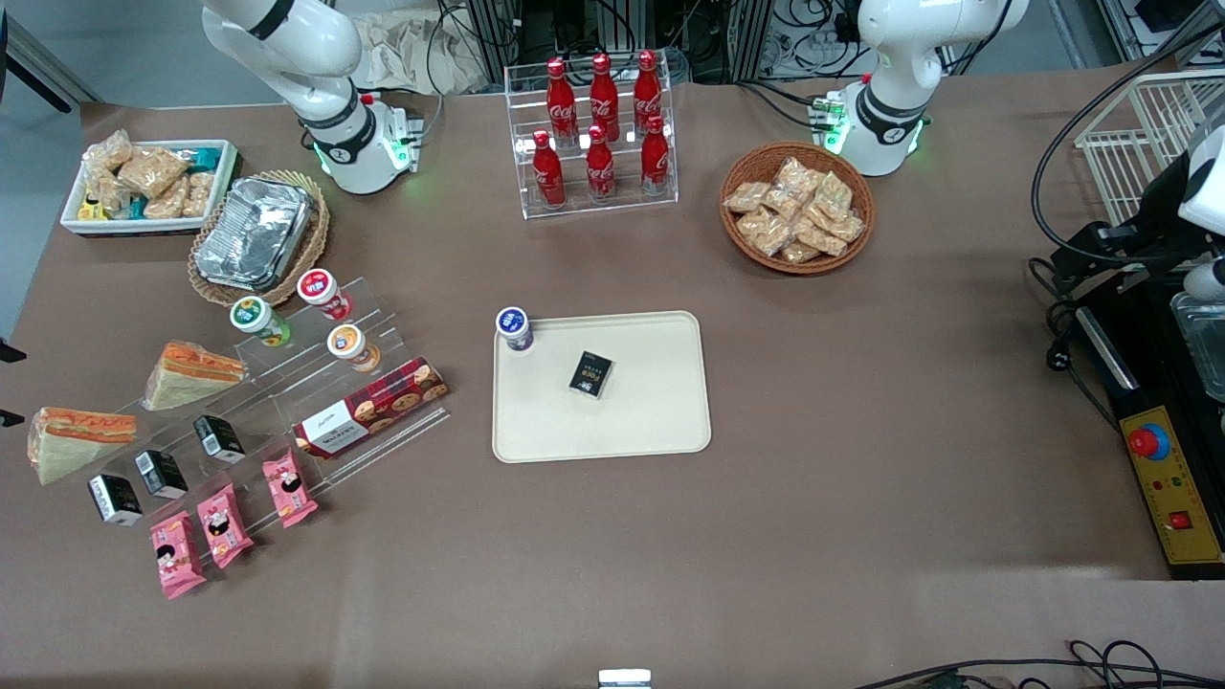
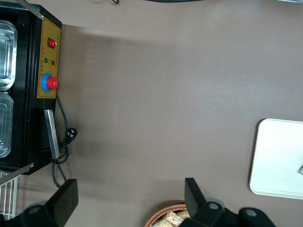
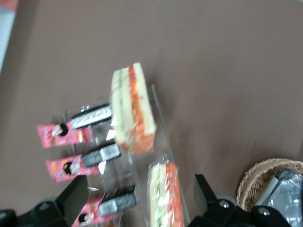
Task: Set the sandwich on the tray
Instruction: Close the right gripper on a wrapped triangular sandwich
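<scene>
Bright, even overhead light fills the front view, and shadows are soft and short. Glare flares on the crumpled silver foil container (image 1: pixel 256 233). In the left wrist view the flat cream plastic tray (image 2: pixel 279 158) washes out to near white. The right wrist view is smeared by motion blur, which streaks the pink snack packets (image 3: pixel 64 135). The dark two-finger gripper (image 3: pixel 137 198) hangs spread wide above them, and it alone looks crisp.

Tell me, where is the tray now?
The tray lies mid-table, nearer the front camera than the cola rack; the gripper hovers, fingers open, above the sandwiches toward the working arm's end.
</scene>
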Robot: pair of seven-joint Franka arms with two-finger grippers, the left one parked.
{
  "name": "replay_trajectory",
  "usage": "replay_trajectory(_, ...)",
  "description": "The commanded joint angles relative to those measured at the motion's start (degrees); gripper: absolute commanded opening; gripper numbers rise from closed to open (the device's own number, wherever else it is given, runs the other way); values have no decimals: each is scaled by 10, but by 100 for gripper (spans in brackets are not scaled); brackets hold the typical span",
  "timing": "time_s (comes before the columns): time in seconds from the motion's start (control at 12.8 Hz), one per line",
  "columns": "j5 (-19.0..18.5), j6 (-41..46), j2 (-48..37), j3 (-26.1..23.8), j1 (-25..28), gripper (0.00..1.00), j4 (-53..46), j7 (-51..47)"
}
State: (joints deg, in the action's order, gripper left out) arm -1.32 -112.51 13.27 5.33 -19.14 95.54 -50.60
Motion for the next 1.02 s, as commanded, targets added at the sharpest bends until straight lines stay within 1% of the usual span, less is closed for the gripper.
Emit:
replay_trajectory(0.0,-8,-32,47,-8,-22,99,-17,-6)
replay_trajectory(0.16,-5,-51,75,-8,-28,99,-19,-6)
replay_trajectory(0.47,28,-96,101,-8,-32,99,-19,-6)
replay_trajectory(0.78,45,-108,124,-8,-36,99,-18,-8)
replay_trajectory(0.94,51,-114,129,-8,-35,97,-17,-13)
